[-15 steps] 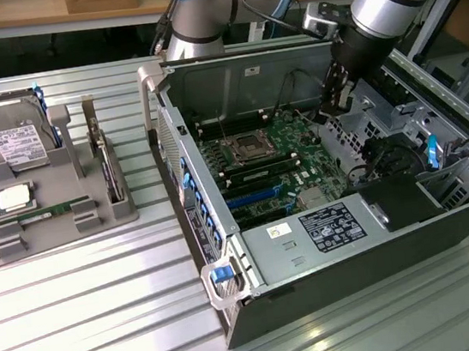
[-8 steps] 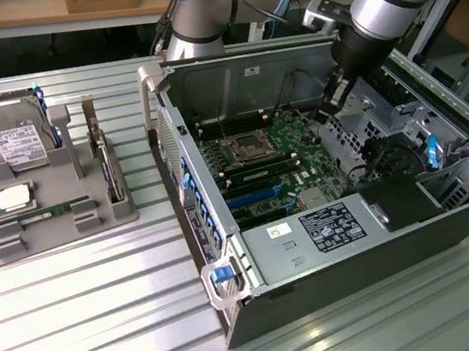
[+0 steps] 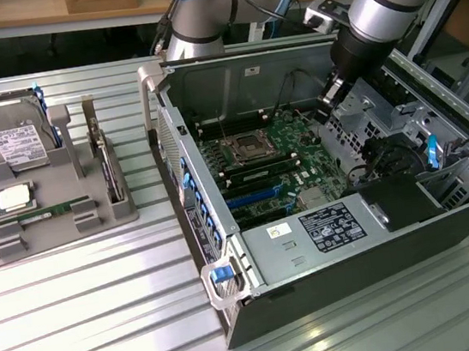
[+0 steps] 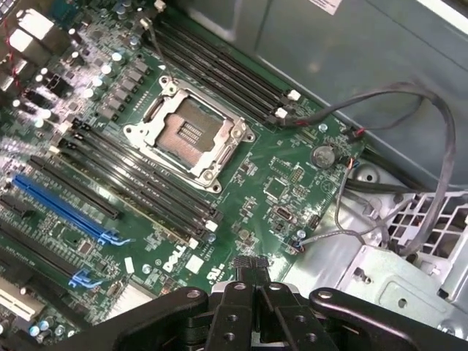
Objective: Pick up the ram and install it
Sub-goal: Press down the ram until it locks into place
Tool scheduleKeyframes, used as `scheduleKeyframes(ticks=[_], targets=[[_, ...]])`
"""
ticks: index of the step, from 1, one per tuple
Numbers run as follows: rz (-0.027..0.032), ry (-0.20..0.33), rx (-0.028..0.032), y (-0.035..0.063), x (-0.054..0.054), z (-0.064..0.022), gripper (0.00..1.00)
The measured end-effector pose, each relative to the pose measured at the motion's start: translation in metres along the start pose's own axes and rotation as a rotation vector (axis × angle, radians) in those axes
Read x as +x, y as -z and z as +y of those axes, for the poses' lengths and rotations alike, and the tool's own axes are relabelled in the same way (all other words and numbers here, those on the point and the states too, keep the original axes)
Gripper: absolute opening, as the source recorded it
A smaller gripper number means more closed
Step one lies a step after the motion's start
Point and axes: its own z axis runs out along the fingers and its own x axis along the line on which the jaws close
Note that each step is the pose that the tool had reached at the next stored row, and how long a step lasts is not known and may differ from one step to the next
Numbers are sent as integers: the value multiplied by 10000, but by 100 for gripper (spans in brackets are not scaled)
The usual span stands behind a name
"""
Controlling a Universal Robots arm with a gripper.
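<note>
The gripper (image 3: 326, 104) hangs over the open computer case (image 3: 255, 264), above the far corner of the motherboard (image 3: 269, 164), and the ram (image 3: 42, 215) is nowhere near it. The stick lies flat in the grey parts tray (image 3: 11, 250), well outside the case toward the exterior view's left, just in front of the square processor chip (image 3: 15, 198) and well in front of the hard drive (image 3: 14, 140). Its long axis runs across the tray, side to side in the exterior view. In the wrist view the gripper (image 4: 252, 272) shows its black fingers (image 4: 243, 268) pressed together with nothing between them (clenched and empty, as I read it). Below it sit the bare processor socket (image 4: 189, 132) and the dark memory slots (image 4: 142, 183) beside it. So the whole width of the case wall stands between tool and ram.
</note>
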Motion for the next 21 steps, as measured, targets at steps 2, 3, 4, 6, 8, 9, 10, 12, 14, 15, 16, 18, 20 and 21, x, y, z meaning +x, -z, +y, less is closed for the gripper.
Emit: scheduleKeyframes(ticks=[2, 3, 4, 6, 8, 9, 10, 12, 14, 15, 16, 18, 20, 21], targets=[[-36, -246, 14, -11, -1, 1, 10], [-43, -300, 18, -14, -2, 3, 10], [-64, -448, 28, -22, -5, 7, 10], [-89, -633, 40, -28, -7, 10, 10], [-108, -776, 50, -32, -7, 11, 10], [-117, -837, 54, -34, -8, 11, 10], [-129, -921, 60, -37, -8, 11, 10], [-162, -1159, 75, -43, -8, 12, 10], [-272, -1955, 131, -46, -8, 12, 10], [-308, -2219, 150, -47, -8, 12, 10], [-374, -2688, 182, -49, -8, 11, 10], [-480, -3466, 236, -54, -8, 11, 10], [-562, -4054, 278, -58, -8, 10, 10], [-594, -4284, 294, -60, -7, 10, 10]])
